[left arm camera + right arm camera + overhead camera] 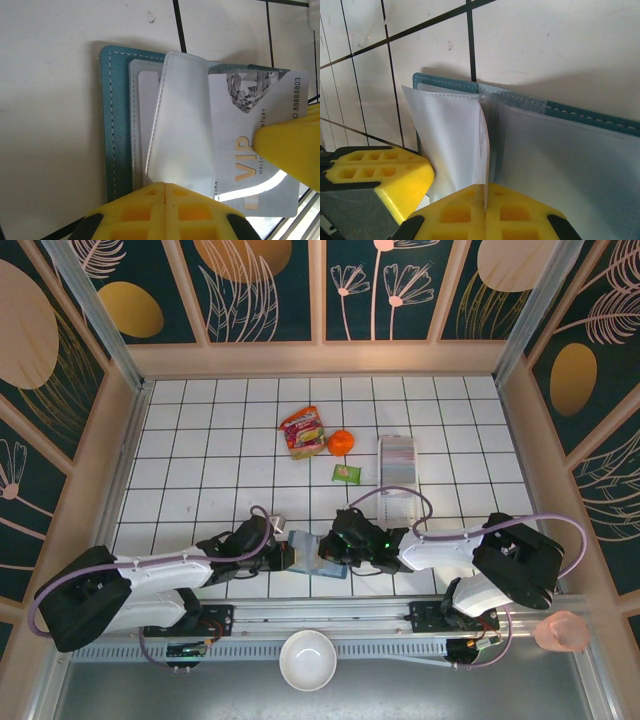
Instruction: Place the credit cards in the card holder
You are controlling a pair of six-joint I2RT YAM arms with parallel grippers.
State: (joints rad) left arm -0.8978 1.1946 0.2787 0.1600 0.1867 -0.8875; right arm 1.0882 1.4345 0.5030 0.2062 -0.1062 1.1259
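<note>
Card holder [112, 125] lies open on the tiled table [200, 440], near the front edge. Left gripper [165, 192] pinches its clear sleeve [182, 125], and right gripper [485, 195] looks clamped on the VIP card [240, 125]. I'd spread the sleeve mouth wider and slide the card in flat.

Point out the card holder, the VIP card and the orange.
card holder [107, 125], left wrist view, teal cover's stitched edge.
VIP card [239, 127], left wrist view, its printed face.
orange [341, 443], top external view, its middle.
</note>
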